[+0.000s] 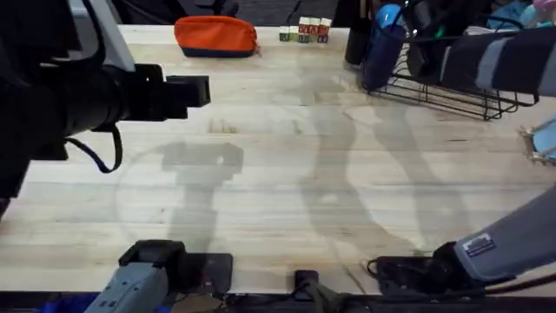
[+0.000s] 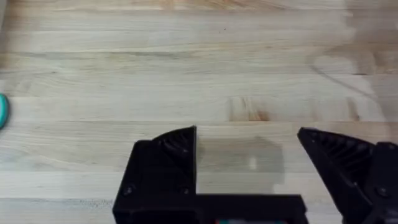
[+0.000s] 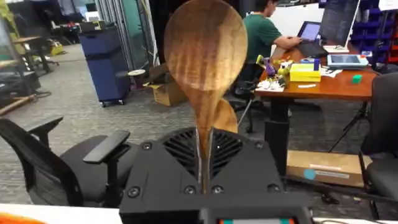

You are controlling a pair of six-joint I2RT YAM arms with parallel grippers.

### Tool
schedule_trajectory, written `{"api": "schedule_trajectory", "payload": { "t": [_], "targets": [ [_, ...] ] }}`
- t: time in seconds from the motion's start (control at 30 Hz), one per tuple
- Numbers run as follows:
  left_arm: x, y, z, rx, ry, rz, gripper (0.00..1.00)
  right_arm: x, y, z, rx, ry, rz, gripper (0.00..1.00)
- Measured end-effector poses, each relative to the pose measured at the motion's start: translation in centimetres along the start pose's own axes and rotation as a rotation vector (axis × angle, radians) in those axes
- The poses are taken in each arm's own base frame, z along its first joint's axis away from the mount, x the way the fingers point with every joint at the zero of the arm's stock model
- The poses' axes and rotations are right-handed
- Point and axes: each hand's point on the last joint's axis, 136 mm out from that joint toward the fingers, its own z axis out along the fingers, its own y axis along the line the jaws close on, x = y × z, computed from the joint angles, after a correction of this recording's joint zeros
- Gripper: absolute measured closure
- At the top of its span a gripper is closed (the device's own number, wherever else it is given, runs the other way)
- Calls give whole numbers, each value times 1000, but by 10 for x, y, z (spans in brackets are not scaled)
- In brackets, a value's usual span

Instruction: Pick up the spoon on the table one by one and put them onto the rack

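My right gripper [image 3: 204, 144] is shut on the thin neck of a brown wooden spoon [image 3: 205, 53], whose broad bowl stands up in front of the wrist camera. A smaller brown rounded shape [image 3: 225, 118] sits just behind the neck; I cannot tell what it is. From overhead, the right arm [image 1: 499, 61] reaches over the black wire rack [image 1: 452, 97] at the table's far right, beside the rack's blue holder [image 1: 382, 48]. My left gripper [image 2: 249, 142] is open over bare table [image 2: 199, 62] and appears large and dark at the left [image 1: 193, 91].
An orange pouch [image 1: 215, 36] and a row of small blocks [image 1: 304, 32] lie along the far edge. A teal object [image 2: 2, 112] shows at the edge of the left wrist view. Pale planks [image 1: 304, 174] span the middle.
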Motion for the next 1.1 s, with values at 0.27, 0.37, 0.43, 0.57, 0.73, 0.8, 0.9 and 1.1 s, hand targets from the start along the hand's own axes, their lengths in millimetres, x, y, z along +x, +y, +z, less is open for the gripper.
{"api": "schedule_trajectory", "payload": {
  "t": [0.27,0.37,0.43,0.57,0.73,0.8,0.9,1.1],
  "targets": [
    [0,0,0,0,0,0,7,25,-1,10,3,34,5,969],
    [0,0,0,0,0,0,7,27,-1,11,3,38,5,969],
    [0,0,0,0,0,0,6,30,-2,11,4,46,5,969],
    [0,0,0,0,0,0,7,41,-2,12,7,86,2,969],
    [0,0,0,0,0,0,7,51,-3,11,9,120,1,969],
    [0,0,0,0,0,0,7,55,-3,11,10,137,0,969],
    [0,0,0,0,0,0,7,61,-3,10,10,159,-1,969],
    [0,0,0,0,0,0,7,61,-3,10,11,163,-2,969]
  ]
}}
